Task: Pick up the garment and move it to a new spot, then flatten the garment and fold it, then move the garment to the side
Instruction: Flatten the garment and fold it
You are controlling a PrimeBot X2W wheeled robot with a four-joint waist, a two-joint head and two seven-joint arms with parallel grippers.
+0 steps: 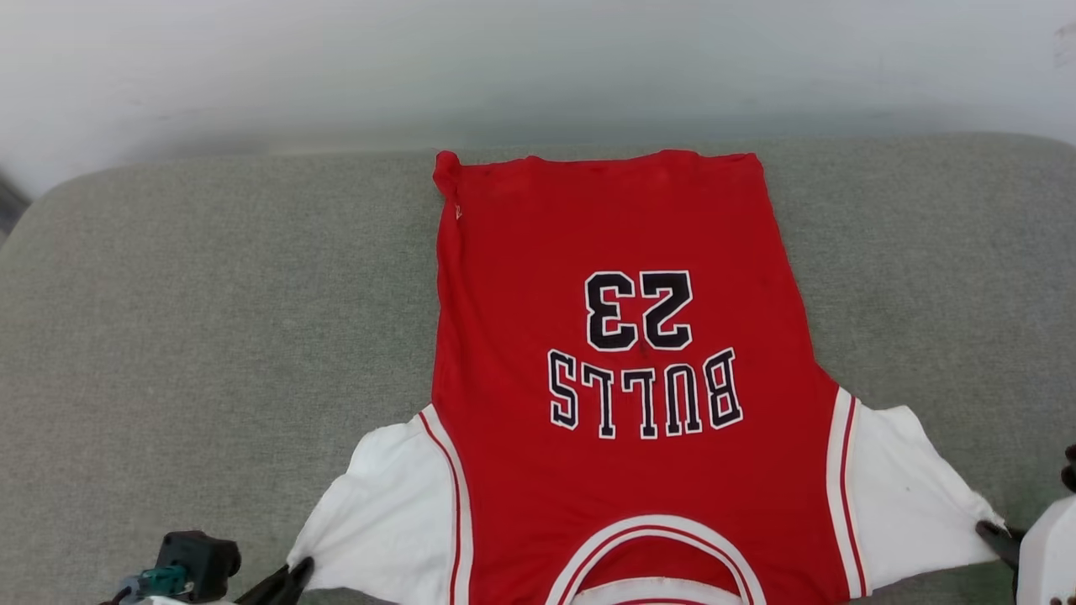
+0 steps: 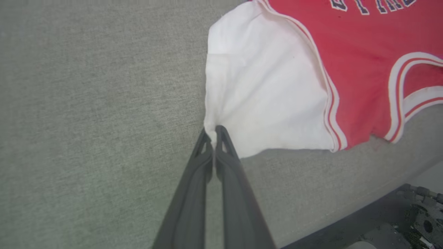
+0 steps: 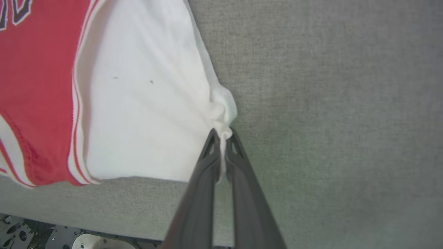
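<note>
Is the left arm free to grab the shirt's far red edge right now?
Probably not yet: the left end effector is shut on the shirt's white sleeve. The way along the grey cushion looks open.

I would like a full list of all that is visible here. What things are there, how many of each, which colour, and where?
garment: one, red with white short sleeves, black "BULLS" and "23"; spread flat on the padded surface, collar nearest the robot, hem at the far side.
padded surface: one, grey-green; under the garment, across the width of the head view.
backdrop: one, whitish; behind the padded surface.
dark machine parts: number unclear, black and grey; below the surface's near edge.
left gripper: one, dark; shut on the corner of the garment's white sleeve on the robot's left.
right gripper: one, dark; shut on the corner of the other white sleeve.
</note>
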